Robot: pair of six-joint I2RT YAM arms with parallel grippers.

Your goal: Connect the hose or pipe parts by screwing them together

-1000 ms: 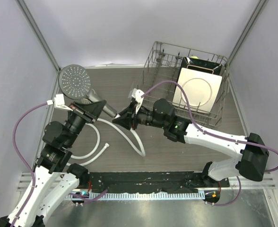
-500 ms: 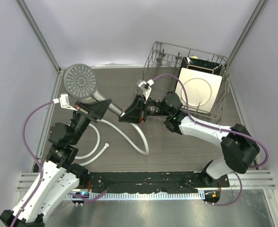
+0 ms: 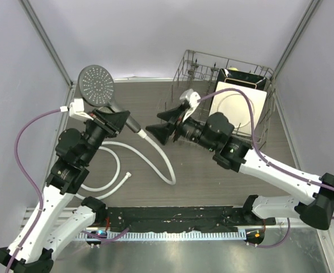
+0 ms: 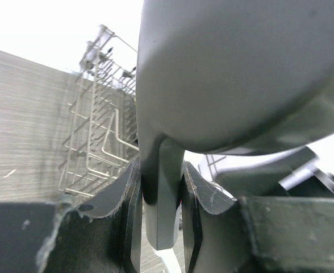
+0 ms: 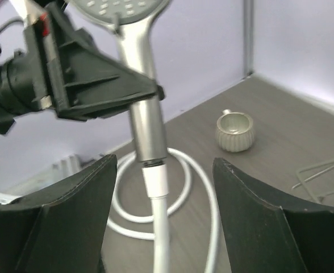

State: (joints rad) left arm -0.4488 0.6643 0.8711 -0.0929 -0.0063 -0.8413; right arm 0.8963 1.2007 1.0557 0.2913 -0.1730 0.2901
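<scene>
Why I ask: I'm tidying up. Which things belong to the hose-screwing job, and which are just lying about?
Job: shower head, held by the left gripper; hose, meeting the handle's end; right gripper, open, facing that joint.
Lying about: dish rack; plate in it; small cup.

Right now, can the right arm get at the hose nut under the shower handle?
Probably yes. The right fingers stand open just short of the hose nut, nothing between. The left fingers clamp the handle above the joint, clear of it.
</scene>
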